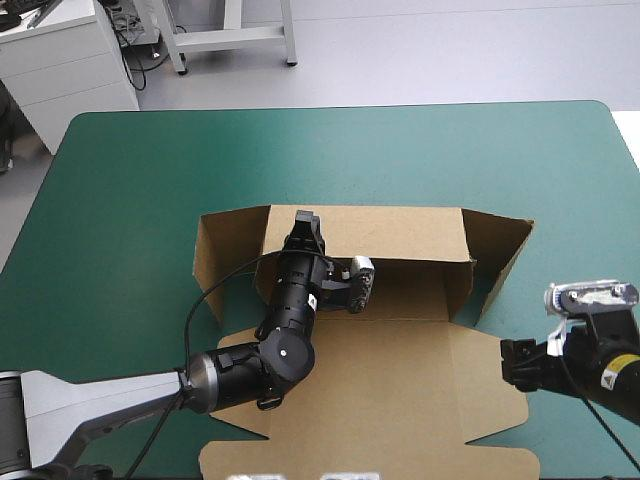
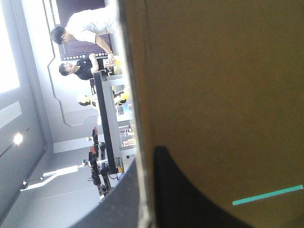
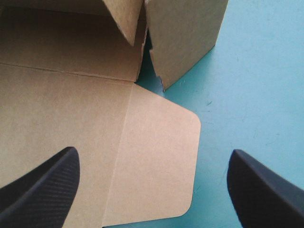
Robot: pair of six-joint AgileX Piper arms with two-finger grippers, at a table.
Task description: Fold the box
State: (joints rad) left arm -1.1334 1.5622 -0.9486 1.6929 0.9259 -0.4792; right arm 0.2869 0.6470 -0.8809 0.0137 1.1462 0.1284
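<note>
1. Tools: left tool (image 1: 305,230) is clamped on the box (image 1: 400,410) at its back wall (image 1: 400,232), board pinched between the black fingers (image 2: 190,199). Right tool (image 3: 153,154) is apart and empty, hovering over the rounded flap (image 3: 161,161) at the box's 3 o'clock.
2. Risk: the pinch looks narrow and sits at the wall's top edge. A hard pull may slip off or crease the board. The right tool, coming down, could snag the flap.
3. Box: brown, half-formed. Back wall and side walls (image 1: 495,255) are raised, lid panel (image 1: 380,350) flat toward 6 o'clock. It sits mid-bench (image 1: 130,180).
</note>
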